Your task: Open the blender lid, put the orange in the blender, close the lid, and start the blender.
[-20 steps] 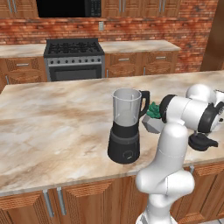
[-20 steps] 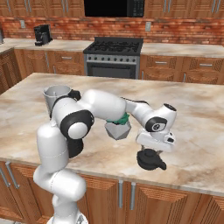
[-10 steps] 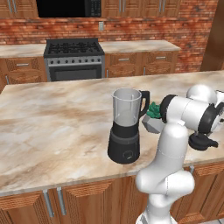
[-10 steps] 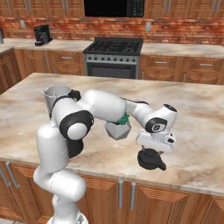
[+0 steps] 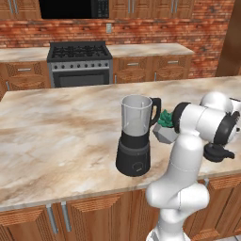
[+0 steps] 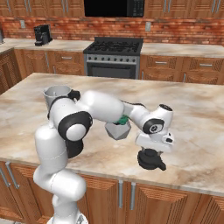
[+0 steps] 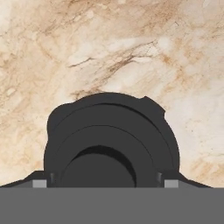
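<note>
Mostly marble island counter (image 5: 56,127), brick wall (image 5: 188,33), stove (image 5: 80,63) behind

Blender lid (image 6: 151,159) on counter (image 6: 201,131) — right of blender (image 5: 135,136).

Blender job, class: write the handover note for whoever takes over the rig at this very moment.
Gripper: open, pointing down just above the black round domed lid, fingertips wide of its knob.
Lid: off the jar, lying on the marble counter near the front edge, to the right of the grey faceted plant pot.
Black-based blender with clear jar: upright on the counter, jar top open.
Done: lid removed.
Left: put the orange in the jar, refit the lid, start the blender.
</note>
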Controlling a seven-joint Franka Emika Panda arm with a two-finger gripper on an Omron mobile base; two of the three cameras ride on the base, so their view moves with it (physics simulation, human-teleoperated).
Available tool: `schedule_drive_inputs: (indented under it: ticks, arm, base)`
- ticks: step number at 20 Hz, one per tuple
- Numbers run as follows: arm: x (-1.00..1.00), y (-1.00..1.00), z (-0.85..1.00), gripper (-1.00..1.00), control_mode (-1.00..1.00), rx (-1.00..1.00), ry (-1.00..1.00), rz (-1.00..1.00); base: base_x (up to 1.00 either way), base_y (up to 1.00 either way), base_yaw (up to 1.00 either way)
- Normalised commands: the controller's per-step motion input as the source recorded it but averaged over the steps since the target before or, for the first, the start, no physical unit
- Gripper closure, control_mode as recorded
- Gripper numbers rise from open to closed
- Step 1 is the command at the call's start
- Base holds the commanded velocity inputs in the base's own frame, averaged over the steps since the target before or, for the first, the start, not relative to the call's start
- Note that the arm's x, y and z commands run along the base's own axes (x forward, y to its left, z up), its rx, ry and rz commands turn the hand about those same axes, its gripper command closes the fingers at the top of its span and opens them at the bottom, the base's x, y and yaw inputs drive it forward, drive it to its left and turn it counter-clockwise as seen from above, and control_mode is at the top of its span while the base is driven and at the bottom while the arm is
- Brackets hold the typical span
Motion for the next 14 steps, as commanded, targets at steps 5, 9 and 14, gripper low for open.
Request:
schedule_drive_inputs:
  ticks: [5,9,14]
  arm:
    - [-0.16,0.34,-0.66,-1.0,-1.0,-0.03,0.0,0.0]
    - [-0.25,0.29,-0.67,1.0,-1.0,-0.01,0.0,0.0]
    - [-0.09,0.17,-0.26,1.0,-1.0,0.0,0.0,0.01]
  base:
    - [0.0,0.0,0.0]
    - [0.0,0.0,0.0]
    - [0.0,0.0,0.0]
